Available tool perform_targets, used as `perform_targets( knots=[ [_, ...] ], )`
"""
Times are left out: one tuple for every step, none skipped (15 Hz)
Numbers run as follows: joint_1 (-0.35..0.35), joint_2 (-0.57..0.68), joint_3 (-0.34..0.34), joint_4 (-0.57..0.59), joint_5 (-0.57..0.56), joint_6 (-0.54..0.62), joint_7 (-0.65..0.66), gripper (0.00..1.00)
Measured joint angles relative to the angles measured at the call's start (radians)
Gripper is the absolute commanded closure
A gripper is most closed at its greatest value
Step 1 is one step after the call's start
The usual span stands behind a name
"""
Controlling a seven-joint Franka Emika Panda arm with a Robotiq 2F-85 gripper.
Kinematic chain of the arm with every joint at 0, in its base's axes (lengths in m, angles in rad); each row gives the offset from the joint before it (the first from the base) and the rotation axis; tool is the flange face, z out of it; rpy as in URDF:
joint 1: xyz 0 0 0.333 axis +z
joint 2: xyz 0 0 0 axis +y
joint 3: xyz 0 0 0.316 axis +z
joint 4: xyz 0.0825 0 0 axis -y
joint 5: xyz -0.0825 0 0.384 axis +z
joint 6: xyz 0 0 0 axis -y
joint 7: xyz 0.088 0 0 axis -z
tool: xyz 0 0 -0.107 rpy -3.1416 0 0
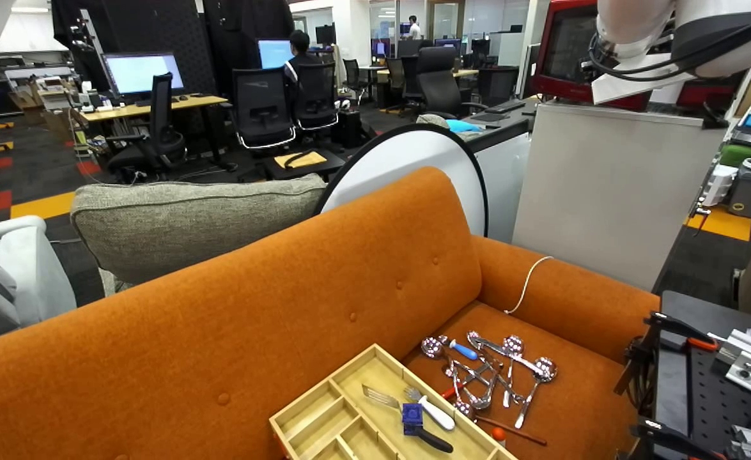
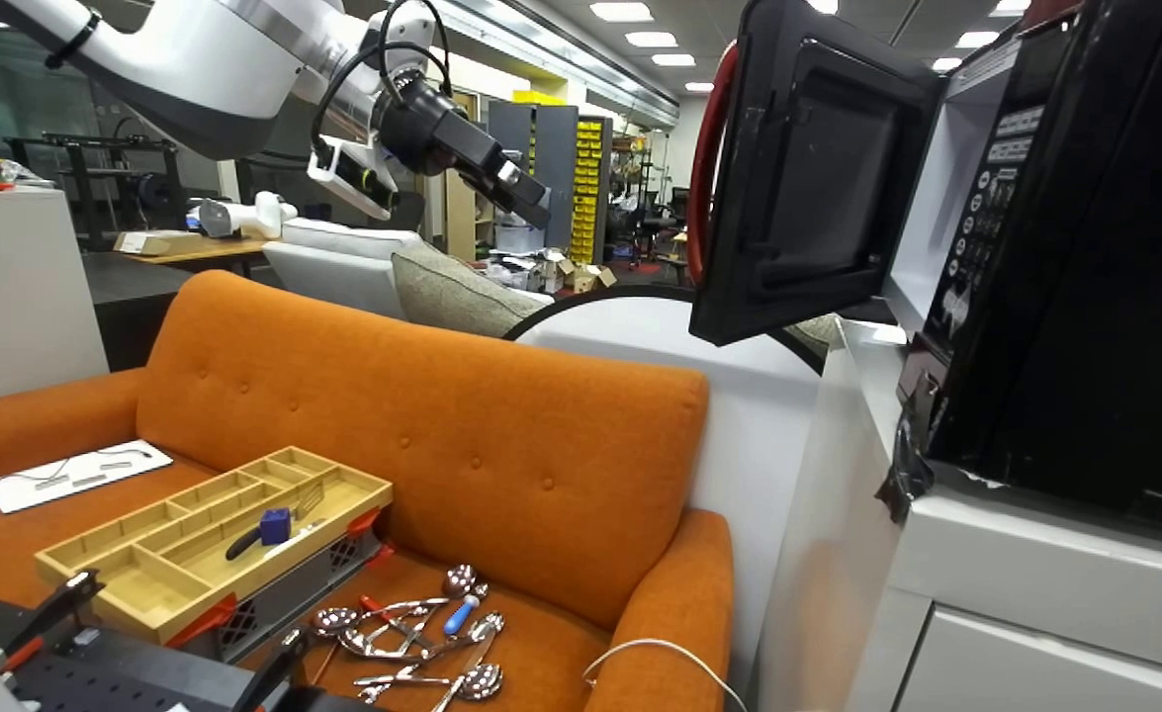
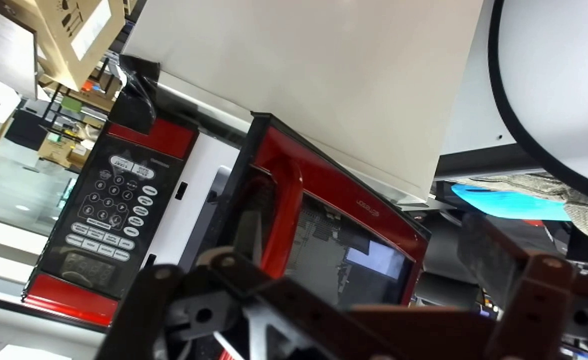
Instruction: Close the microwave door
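Note:
The red microwave stands on a white cabinet. Its body (image 2: 1075,257) and control panel (image 3: 108,210) show, with the pale interior visible. The microwave door (image 2: 818,178) stands open, swung well out from the body. Its red frame and dark glass show in the wrist view (image 3: 339,180) and in an exterior view (image 1: 567,45). A curved red handle (image 3: 288,215) runs along its free edge. My gripper (image 3: 361,225) is open and empty, facing the door's outer face. One finger overlaps the handle side in the wrist view. In an exterior view the gripper (image 2: 526,193) appears apart from the door.
The white cabinet (image 1: 611,191) stands beside the orange sofa (image 2: 422,386). A wooden tray (image 2: 145,593) and several metal utensils (image 2: 422,643) lie on the sofa side, below the arm. A round white panel (image 1: 413,166) leans behind the sofa. Black tape (image 2: 907,465) hangs at the cabinet corner.

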Motion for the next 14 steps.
perform_targets(
  knots=[
    [0.024, 0.002, -0.019, 0.000, -0.010, -0.022, 0.013, 0.00],
    [0.076, 0.008, -0.055, 0.000, -0.028, -0.069, 0.045, 0.00],
    [0.127, 0.015, -0.091, 0.001, -0.048, -0.125, 0.087, 0.00],
    [0.176, 0.023, -0.124, 0.002, -0.064, -0.182, 0.129, 0.00],
    [0.222, 0.033, -0.153, 0.005, -0.078, -0.237, 0.167, 0.00],
    [0.271, 0.045, -0.183, 0.009, -0.090, -0.298, 0.199, 0.00],
    [0.314, 0.059, -0.210, 0.013, -0.097, -0.352, 0.225, 0.00],
    [0.355, 0.076, -0.236, 0.018, -0.105, -0.401, 0.256, 0.00],
    [0.390, 0.094, -0.257, 0.023, -0.117, -0.440, 0.292, 0.00],
    [0.421, 0.115, -0.276, 0.030, -0.132, -0.473, 0.332, 0.00],
    [0.447, 0.136, -0.293, 0.040, -0.148, -0.503, 0.372, 0.00],
    [0.469, 0.160, -0.309, 0.051, -0.168, -0.531, 0.415, 0.00],
    [0.486, 0.184, -0.324, 0.065, -0.190, -0.555, 0.455, 0.00],
    [0.501, 0.209, -0.339, 0.081, -0.210, -0.577, 0.488, 0.00]
  ],
)
